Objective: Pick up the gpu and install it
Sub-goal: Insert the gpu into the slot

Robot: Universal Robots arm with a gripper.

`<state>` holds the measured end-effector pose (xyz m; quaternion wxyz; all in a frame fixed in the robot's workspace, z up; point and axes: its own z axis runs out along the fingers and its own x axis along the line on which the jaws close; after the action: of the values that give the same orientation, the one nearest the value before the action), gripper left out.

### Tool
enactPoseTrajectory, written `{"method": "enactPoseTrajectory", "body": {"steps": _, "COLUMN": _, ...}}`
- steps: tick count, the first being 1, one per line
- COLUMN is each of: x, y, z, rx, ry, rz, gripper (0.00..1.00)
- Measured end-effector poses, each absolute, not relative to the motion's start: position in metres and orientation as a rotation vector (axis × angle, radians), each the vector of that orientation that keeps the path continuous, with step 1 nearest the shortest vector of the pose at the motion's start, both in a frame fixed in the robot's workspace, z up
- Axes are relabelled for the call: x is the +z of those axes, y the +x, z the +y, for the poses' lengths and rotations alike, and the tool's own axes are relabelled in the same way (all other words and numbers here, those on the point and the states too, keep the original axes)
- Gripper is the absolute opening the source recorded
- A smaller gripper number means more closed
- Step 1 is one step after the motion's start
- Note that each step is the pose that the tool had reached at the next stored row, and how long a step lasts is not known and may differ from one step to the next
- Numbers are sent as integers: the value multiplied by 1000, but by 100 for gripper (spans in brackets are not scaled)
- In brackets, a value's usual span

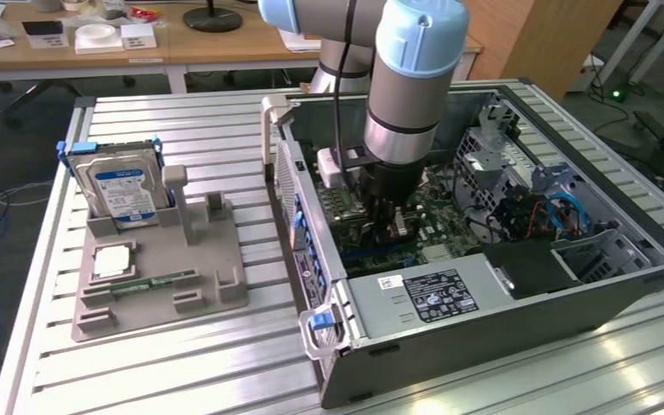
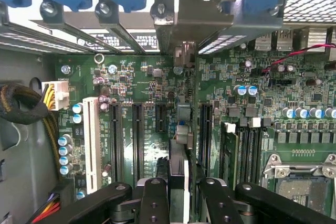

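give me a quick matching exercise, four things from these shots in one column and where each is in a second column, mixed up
Things:
1. gpu
2. hard drive
3. memory stick
4. gripper

Places:
a. standing upright in the grey holder
b. set on its long edge in the grey holder's slots
c. on edge between the gripper's fingers, above the motherboard slots
d. down inside the open computer case

Pairs: 1-c, 2-a, 3-b, 4-d
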<state>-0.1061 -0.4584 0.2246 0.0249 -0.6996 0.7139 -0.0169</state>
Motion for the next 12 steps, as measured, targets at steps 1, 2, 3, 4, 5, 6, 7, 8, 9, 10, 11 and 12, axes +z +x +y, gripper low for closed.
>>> {"method": "enactPoseTrajectory", "body": {"steps": 1, "x": 225, "y": -106, "z": -459, "rx": -53, "ry": -2164, "rz": 2208, "gripper": 27}}
{"method": "enactPoseTrajectory", "body": {"steps": 2, "x": 225, "y": -106, "z": -459, "rx": -53, "ry": -2164, "rz": 2208, "gripper": 27}}
{"method": "enactPoseTrajectory", "body": {"steps": 3, "x": 225, "y": -106, "z": -459, "rx": -53, "ry": -2164, "rz": 2208, "gripper": 27}}
{"method": "enactPoseTrajectory", "body": {"steps": 4, "x": 225, "y": -106, "z": -459, "rx": -53, "ry": -2164, "rz": 2208, "gripper": 27}}
{"method": "enactPoseTrajectory", "body": {"steps": 5, "x": 225, "y": -106, "z": -459, "rx": -53, "ry": -2164, "rz": 2208, "gripper": 27}}
{"method": "enactPoseTrajectory", "body": {"steps": 6, "x": 225, "y": -106, "z": -459, "rx": -53, "ry": -2164, "rz": 2208, "gripper": 27}}
{"method": "enactPoseTrajectory", "body": {"steps": 7, "x": 225, "y": -106, "z": -459, "rx": -53, "ry": -2164, "rz": 2208, "gripper": 27}}
{"method": "enactPoseTrajectory", "body": {"steps": 8, "x": 225, "y": -106, "z": -459, "rx": -53, "ry": -2164, "rz": 2208, "gripper": 27}}
{"method": "enactPoseTrajectory", "body": {"steps": 9, "x": 225, "y": -106, "z": -459, "rx": -53, "ry": -2164, "rz": 2208, "gripper": 27}}
{"method": "enactPoseTrajectory", "body": {"steps": 10, "x": 225, "y": -106, "z": -459, "rx": -53, "ry": -2164, "rz": 2208, "gripper": 27}}
{"method": "enactPoseTrajectory", "body": {"steps": 11, "x": 225, "y": -106, "z": -459, "rx": -53, "ry": -2164, "rz": 2208, "gripper": 27}}
{"method": "enactPoseTrajectory", "body": {"steps": 12, "x": 224, "y": -106, "z": -459, "rx": -53, "ry": -2164, "rz": 2208, "gripper": 27}}
